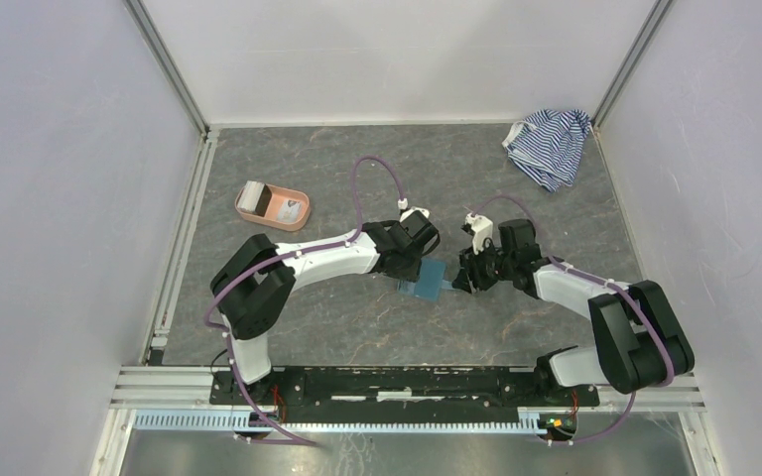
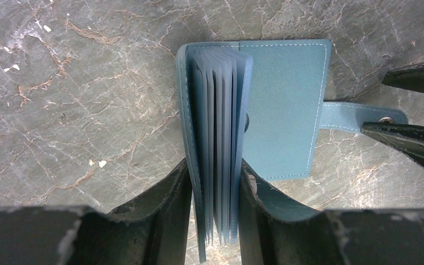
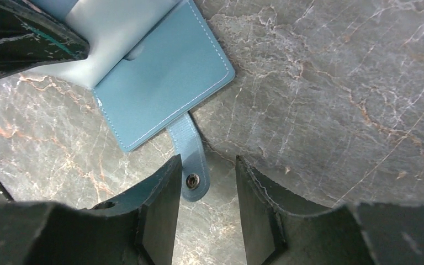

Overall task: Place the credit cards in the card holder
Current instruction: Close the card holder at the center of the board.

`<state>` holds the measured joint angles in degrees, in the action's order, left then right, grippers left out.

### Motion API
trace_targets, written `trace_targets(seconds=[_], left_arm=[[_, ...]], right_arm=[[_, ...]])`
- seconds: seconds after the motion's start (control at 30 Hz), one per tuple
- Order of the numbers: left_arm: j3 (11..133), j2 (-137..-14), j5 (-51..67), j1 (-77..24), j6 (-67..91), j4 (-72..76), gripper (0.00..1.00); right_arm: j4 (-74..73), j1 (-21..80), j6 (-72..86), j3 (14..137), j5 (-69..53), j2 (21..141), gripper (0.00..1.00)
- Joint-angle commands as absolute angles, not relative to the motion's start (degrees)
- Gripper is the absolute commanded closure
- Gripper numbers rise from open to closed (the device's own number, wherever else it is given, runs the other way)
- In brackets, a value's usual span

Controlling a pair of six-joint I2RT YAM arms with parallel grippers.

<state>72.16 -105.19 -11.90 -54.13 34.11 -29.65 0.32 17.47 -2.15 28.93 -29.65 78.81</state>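
Two grippers work the teal card holder [image 1: 425,281], mid-table: left gripper [image 2: 214,168] pinches its upright sleeves [image 2: 218,110], right gripper [image 3: 206,165] stands spread astride the snap tab [image 3: 190,154]. A tug there could yank the sleeves free.

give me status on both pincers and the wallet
Left pincer shut on teal folding wallet. Right pincer open around its snap tab. Nothing blocking.

Grey marble-look tabletop [image 1: 407,159] with rusty veins, boxed in by plain white walls [image 1: 60,149] on three sides. Aluminium rails [image 1: 174,248] along the edges, posts [image 1: 167,64] in the back corners. Flat, even lighting.
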Motion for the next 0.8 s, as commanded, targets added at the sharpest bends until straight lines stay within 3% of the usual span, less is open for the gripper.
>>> trace_targets(seconds=[0.0, 0.2, 0.63, 0.77], left_arm=[[73.3, -105.5, -12.8, -54.6, 36.5, -28.1, 0.59], [73.6, -105.5, -12.8, -54.5, 36.5, -28.1, 0.59], [74.6, -106.1, -11.7, -54.6, 36.3, -28.1, 0.59], [75.0, -106.1, -11.2, -54.7, 36.2, -28.0, 0.59]], right_arm=[[2.6, 16.1, -0.1, 28.0, -34.7, 78.9, 0.53], [3.4, 15.6, 2.7, 27.2, -36.4, 78.9, 0.56], [4.8, 13.2, 2.5, 27.1, -37.6, 81.3, 0.95], [5.3, 12.9, 2.1, 27.1, -38.6, 81.6, 1.00]])
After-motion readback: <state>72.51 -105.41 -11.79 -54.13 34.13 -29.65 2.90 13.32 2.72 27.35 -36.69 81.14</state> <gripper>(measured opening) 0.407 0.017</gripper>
